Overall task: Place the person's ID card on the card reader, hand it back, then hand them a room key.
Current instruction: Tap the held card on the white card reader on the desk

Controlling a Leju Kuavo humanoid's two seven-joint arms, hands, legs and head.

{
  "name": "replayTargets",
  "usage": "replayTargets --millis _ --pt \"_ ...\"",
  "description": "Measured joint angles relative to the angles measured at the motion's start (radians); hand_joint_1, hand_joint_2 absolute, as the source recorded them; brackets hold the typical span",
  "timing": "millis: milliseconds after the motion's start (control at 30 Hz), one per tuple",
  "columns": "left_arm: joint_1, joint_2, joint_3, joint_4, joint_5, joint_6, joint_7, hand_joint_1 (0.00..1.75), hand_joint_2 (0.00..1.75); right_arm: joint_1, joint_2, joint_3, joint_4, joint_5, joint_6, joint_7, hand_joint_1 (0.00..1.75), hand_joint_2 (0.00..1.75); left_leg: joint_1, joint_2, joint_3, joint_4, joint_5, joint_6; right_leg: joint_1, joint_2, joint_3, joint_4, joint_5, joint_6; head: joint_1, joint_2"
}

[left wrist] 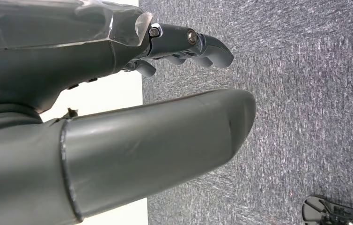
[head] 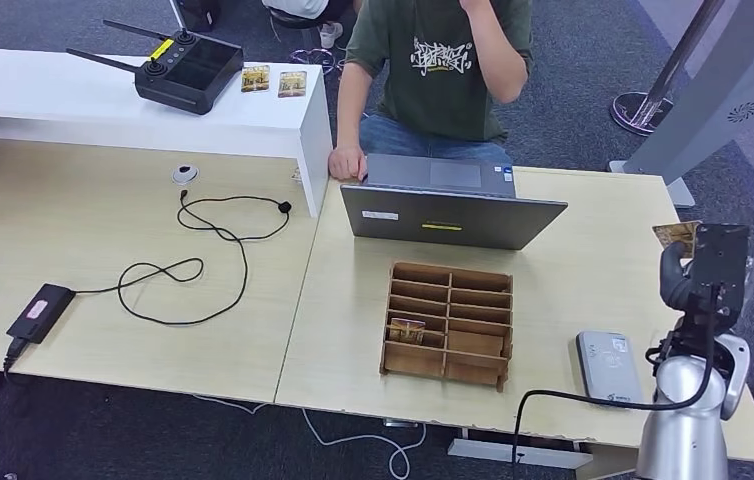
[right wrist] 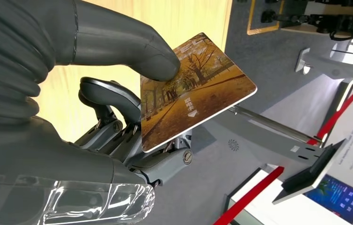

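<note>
On the white counter at the far left we see one black controller (head: 188, 70) and two small cards (head: 273, 80) lying side by side next to it. On the left table lie one power brick (head: 41, 312), its looping cable (head: 198, 265) and one small white puck (head: 185, 174).

Our left hand (left wrist: 118, 93) appears in its wrist view over grey carpet, fingers (left wrist: 198, 47) loosely curled and apart from the thumb, with nothing in them.

On the right table we count one laptop (head: 450, 212), lid tilted back toward us. A person (head: 438, 65) in a green T-shirt sits behind it, one hand (head: 347, 163) resting on the table's edge by the laptop. Nearer us stands one wooden tray (head: 448, 322) of two columns of slots; one card (head: 406, 330) lies in a lower slot of the left column, and we make out nothing in the others. Right of the tray, near the table's front edge, lies one grey reader (head: 610, 366).

Our right hand (head: 705, 268) is raised near the right table's right edge, well apart from the reader. The head view shows just a corner of the ID card (head: 677, 236) behind it. The wrist view shows the whole face, an autumn tree scene, pinched between thumb and fingers (right wrist: 118, 136).
</note>
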Motion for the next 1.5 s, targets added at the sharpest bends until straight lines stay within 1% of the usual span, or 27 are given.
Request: replayTargets --millis 267,667,967,1100,1267,1500 --pt "0.0 -0.001 0.0 0.0 0.001 0.0 0.001 0.0 0.0 0.052 0.0 -0.029 -0.002 -0.005 0.037 0.011 1.63 1.75 0.0 0.0 0.0 0.0 0.0 0.0 0.0 0.0 0.0 0.0 0.0 0.0 0.0 0.0" --pt "0.001 -0.005 0.0 0.0 0.0 0.0 0.008 0.0 0.0 0.125 -0.004 -0.067 -0.001 0.026 0.102 0.077 1.61 1.75 0.0 0.0 0.0 0.0 0.0 0.0 0.0 0.0 0.0 0.0 0.0 0.0 0.0 0.0" --pt "0.002 -0.005 0.0 0.0 0.0 0.0 0.009 0.0 0.0 0.124 -0.039 -0.085 0.027 0.074 0.169 0.122 1.58 1.75 0.0 0.0 0.0 0.0 0.0 0.0 0.0 0.0 0.0 0.0 0.0 0.0 0.0 0.0" --pt "0.002 -0.005 0.0 0.0 0.0 -0.001 0.009 0.0 0.0 0.124 -0.048 -0.089 0.036 0.096 0.195 0.132 1.61 1.75 0.0 0.0 0.0 0.0 0.0 0.0 0.0 0.0 0.0 0.0 0.0 0.0 0.0 0.0" --pt "0.002 -0.005 0.0 0.0 -0.002 -0.002 0.009 0.0 0.0 0.123 -0.062 -0.089 0.045 0.119 0.237 0.145 1.58 1.75 0.0 0.0 -0.001 0.0 0.0 0.0 0.0 0.0 0.0 0.0 0.0 0.0 0.0 0.0" --pt "0.001 0.002 0.0 0.0 -0.009 -0.006 0.01 0.0 0.0 0.111 -0.101 -0.076 0.076 0.143 0.298 0.154 1.52 1.75 0.0 0.0 -0.001 0.0 0.0 0.0 0.0 -0.001 0.0 0.0 0.0 0.001 0.0 0.0"
